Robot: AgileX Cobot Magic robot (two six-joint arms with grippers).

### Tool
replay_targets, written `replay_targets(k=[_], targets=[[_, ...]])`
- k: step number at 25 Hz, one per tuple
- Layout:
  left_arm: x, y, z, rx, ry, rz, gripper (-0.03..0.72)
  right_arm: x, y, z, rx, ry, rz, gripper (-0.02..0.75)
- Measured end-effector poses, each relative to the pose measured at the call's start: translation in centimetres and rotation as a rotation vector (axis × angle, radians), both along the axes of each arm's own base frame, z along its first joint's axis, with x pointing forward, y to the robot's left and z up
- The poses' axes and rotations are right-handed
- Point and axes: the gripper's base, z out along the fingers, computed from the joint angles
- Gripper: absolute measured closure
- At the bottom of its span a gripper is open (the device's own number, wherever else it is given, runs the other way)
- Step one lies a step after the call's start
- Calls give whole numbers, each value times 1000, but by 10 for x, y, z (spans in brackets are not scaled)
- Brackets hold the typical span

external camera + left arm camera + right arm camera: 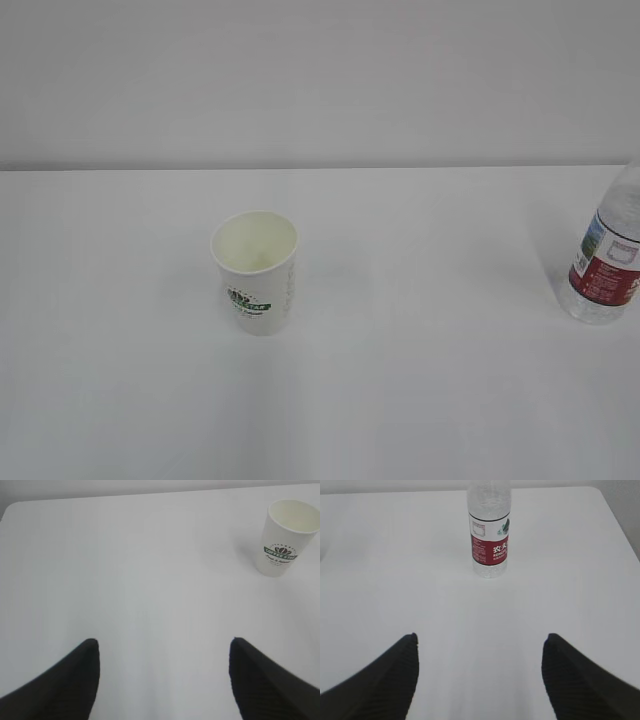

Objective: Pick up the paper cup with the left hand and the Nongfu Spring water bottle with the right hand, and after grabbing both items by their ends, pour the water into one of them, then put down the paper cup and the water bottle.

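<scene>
Cup (289, 537) upright at two o'clock from the spread-open left gripper (164, 652); bottle (490, 532) upright at twelve o'clock ahead of the equally spread right gripper (480, 647).

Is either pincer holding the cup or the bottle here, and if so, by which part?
Nothing is held. The left pincer and right pincer are both open and empty; the white paper cup and clear plastic red-labelled water bottle stand untouched on the table.

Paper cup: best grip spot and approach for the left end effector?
Take the paper cup around its side wall near the wider top, coming in level. It stands upright with nothing close by, and it tapers downward, so a high grip probably slips less.
</scene>
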Motion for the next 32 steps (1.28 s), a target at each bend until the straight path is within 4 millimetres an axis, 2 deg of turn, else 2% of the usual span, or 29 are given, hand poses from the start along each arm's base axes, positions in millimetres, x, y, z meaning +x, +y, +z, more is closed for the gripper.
replay_targets(k=[32], targets=[[0,0,0,0,0,0,101,0,0,0,-1,0,1,163]])
